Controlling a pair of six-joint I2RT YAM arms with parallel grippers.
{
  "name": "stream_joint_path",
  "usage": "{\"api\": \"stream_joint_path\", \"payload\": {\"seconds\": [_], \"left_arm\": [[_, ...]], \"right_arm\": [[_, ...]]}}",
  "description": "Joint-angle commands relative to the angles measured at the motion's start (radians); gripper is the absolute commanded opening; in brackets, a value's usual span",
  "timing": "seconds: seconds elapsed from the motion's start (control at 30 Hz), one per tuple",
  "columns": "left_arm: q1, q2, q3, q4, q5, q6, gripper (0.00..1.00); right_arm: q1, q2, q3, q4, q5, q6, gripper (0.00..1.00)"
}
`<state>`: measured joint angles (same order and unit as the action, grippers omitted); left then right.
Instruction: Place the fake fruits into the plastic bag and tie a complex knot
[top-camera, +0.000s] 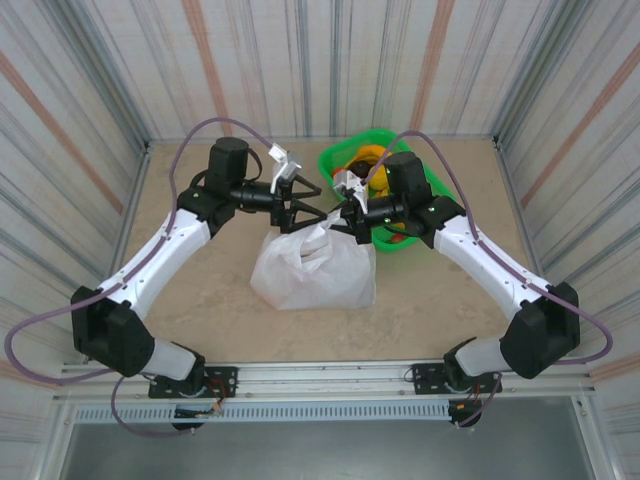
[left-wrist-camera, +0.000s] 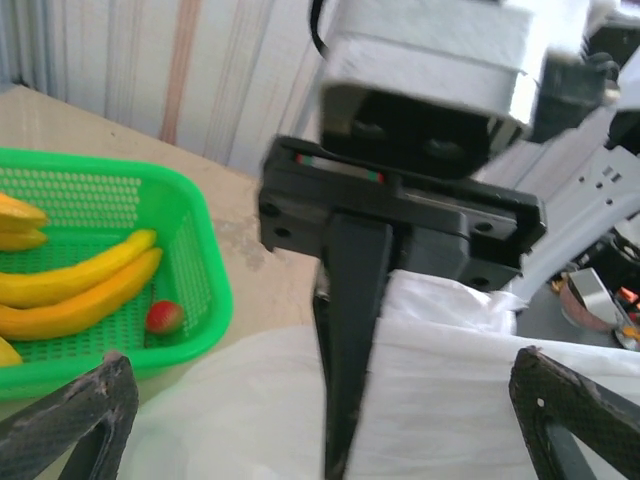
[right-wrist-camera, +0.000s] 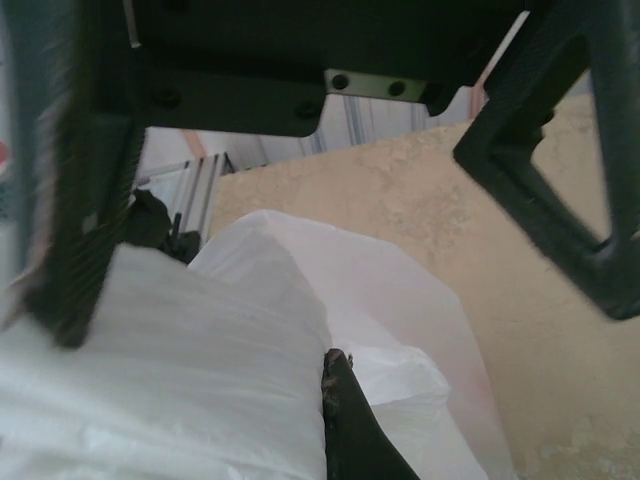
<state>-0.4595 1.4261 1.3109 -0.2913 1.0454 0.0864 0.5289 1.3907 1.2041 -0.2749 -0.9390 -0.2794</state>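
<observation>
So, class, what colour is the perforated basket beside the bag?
The basket is bright green, clearest in left wrist view.

A green perforated basket (top-camera: 338, 157) stood at one o'clock on the beige marbled table (top-camera: 200, 310). Striped panels (top-camera: 330, 60) enclosed three sides; a metal rail (top-camera: 320, 375) ran at six o'clock.

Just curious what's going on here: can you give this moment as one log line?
left gripper open over bag | right gripper shut at bag top | bananas in basket

No legible txt, labels maybe too blurred
</observation>
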Motion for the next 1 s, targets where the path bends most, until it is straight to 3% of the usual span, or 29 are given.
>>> {"api": "stream_joint_path", "payload": {"seconds": [0.0,0.27,0.57,0.97], "left_arm": [[-0.024,-0.013,0.063,-0.199,-0.051,0.159,0.99],[-0.042,0.037,0.100,-0.310,-0.102,0.208,0.96],[-0.045,0.100,0.145,-0.392,-0.096,0.209,0.82],[-0.043,0.126,0.171,-0.403,-0.066,0.195,0.29]], "right_arm": [[-0.001,0.015,0.040,-0.029,0.027,-0.026,0.00],[0.002,0.005,0.039,-0.008,0.100,-0.029,0.00],[0.012,-0.007,0.031,0.018,0.192,-0.042,0.00],[0.023,-0.017,0.022,0.001,0.246,-0.083,0.00]]}}
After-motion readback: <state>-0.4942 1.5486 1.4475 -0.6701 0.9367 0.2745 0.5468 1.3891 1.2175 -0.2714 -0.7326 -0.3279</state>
